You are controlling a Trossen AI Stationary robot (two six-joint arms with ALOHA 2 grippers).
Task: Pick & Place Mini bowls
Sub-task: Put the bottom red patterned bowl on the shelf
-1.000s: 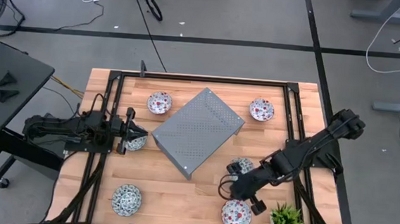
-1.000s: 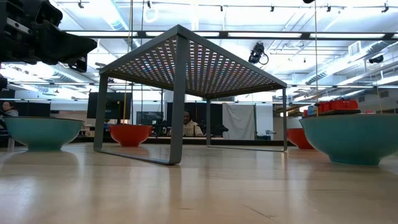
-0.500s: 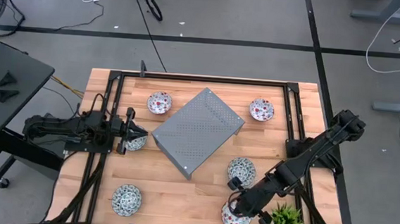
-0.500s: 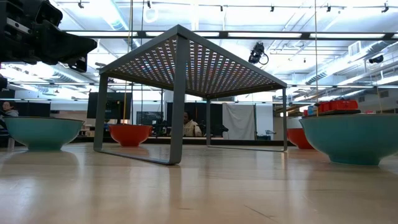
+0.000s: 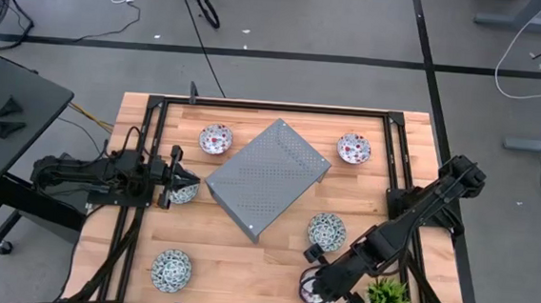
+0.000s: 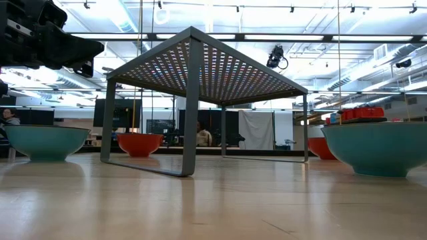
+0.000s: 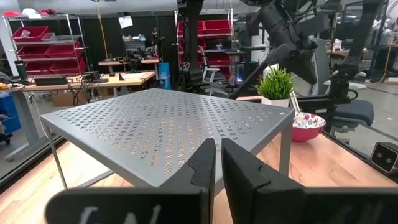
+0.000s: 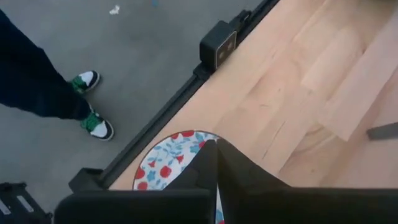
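Over the red bowl [image 5: 317,292] by the plant [image 5: 387,298], the right gripper [image 5: 323,287] has moved down, closed. Left gripper [image 5: 171,178] waits, closed, holding nothing.

Two black, jointed robot arms of matte blocky segments, thin dark cables trailing along the left arm [image 5: 87,174], rounder knuckles on the right arm [image 5: 419,214], each ending in a two-finger gripper of flat, dark, wedge-shaped plastic fingers [image 7: 202,168] with smooth inner faces.
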